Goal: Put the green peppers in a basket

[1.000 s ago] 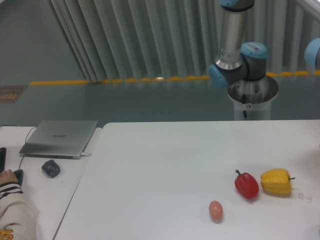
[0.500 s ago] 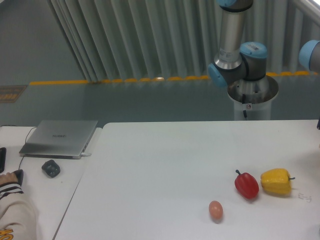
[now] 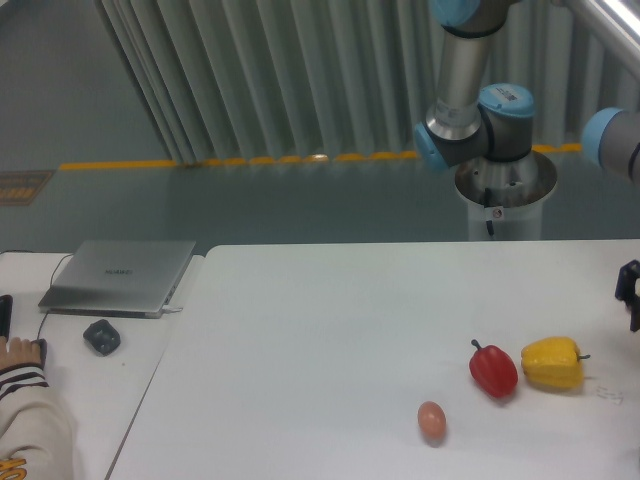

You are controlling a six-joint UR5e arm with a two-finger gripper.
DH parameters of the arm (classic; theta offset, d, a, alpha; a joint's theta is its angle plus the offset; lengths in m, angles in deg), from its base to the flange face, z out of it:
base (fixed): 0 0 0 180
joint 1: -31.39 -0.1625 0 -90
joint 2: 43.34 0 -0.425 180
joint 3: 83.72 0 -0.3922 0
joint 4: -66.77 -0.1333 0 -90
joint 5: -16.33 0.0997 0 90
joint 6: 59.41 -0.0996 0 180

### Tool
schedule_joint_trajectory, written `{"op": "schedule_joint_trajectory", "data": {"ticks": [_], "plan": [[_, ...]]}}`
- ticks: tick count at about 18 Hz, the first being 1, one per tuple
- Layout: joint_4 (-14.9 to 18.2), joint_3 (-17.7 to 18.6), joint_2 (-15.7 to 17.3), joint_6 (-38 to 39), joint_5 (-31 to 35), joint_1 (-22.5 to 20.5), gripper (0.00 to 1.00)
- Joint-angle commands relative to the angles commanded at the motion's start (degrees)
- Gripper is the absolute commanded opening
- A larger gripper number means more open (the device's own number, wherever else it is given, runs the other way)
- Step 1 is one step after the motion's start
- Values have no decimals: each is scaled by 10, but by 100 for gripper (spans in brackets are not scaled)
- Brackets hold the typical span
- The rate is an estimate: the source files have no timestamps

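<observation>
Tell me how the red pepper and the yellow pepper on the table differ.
Colour: the red pepper is deep red, the yellow pepper bright yellow. Shape: the red one looks narrower and tapered, the yellow one wider and blockier. Stem: the red pepper's dark stem points up and left, the yellow pepper's sticks out to the right. Position: the red one lies nearer the egg. Both rest on the white table, side by side.

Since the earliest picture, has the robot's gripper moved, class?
Yes. The gripper has come into view at the right edge, above the yellow pepper, which has stayed put; a second ago it was out of frame.
</observation>
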Motion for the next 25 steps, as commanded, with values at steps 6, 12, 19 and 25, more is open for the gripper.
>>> {"op": "schedule_joint_trajectory", "data": {"ticks": [6, 12, 19, 25], "plan": [[-3, -3, -18, 171, 1, 7, 100], [-33, -23, -54, 326, 1, 27, 100], [-58, -53, -80, 449, -3, 31, 100], [-76, -59, -95, 480, -2, 31, 100]]}}
